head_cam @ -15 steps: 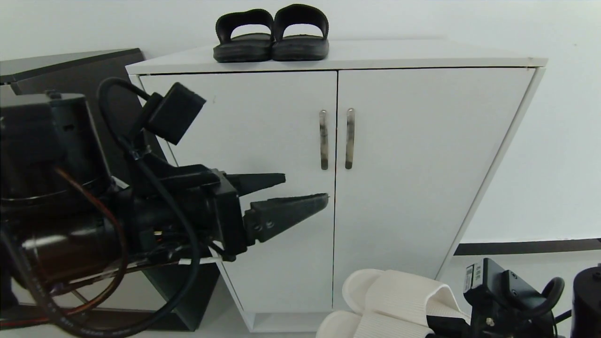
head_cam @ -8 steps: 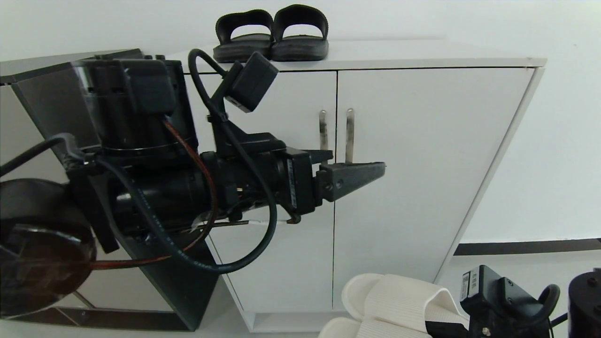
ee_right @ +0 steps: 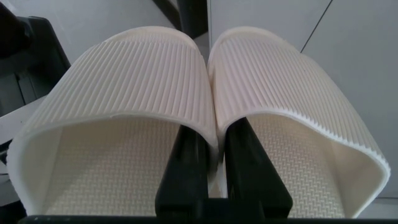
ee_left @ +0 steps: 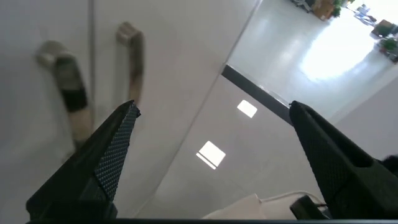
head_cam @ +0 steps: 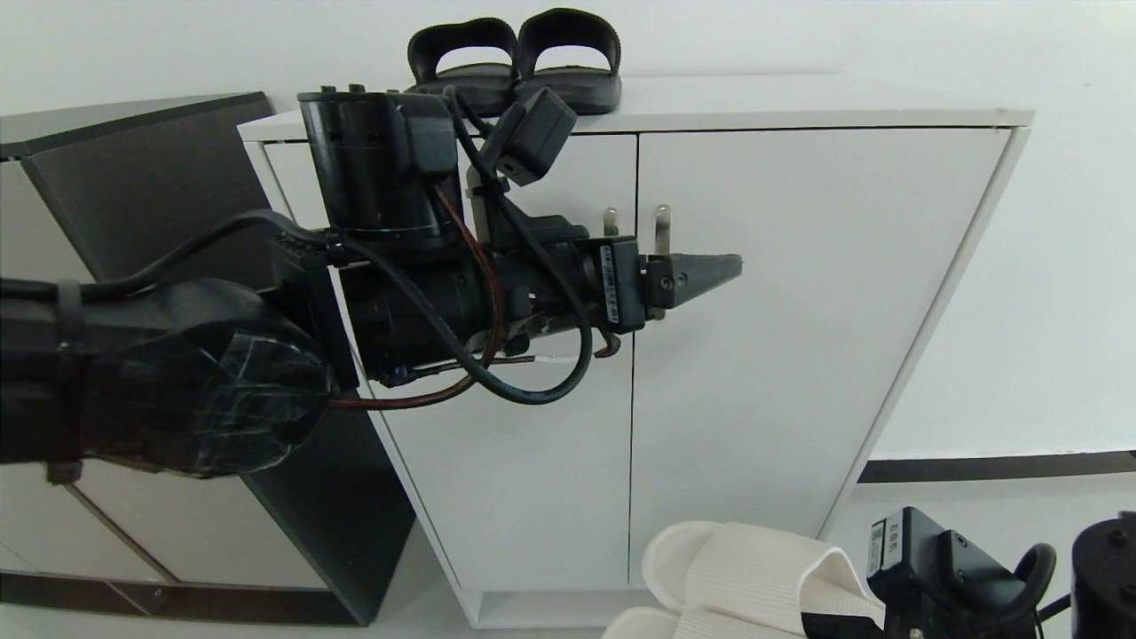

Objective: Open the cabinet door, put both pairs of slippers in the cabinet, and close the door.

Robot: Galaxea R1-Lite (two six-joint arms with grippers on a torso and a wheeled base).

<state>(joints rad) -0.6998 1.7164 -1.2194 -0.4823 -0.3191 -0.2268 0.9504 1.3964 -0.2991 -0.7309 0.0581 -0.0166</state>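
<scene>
Currently, the white two-door cabinet (head_cam: 799,311) is seen with both doors shut. The left gripper (head_cam: 723,266) is held level in front of it at handle height. Its fingertips are placed over the right door, just beyond the slim metal bar handle of the right door (head_cam: 661,222) and the matching handle of the left door (head_cam: 611,220). The lower end of the left door's handle is hidden behind the gripper. In the left wrist view its fingers (ee_left: 106,168) are spread wide with nothing held between them. Contact with a handle cannot be told.

The pair of black open-toe rubber slippers (head_cam: 515,67) is set side by side on the cabinet top, above the left door and above the left arm. The pair of cream ribbed foam slippers (ee_right: 273,93) is held low, in front of the foot of the right door. The right gripper (ee_right: 214,149) is clamped on the two adjoining strap walls, with one finger inside each slipper.
</scene>
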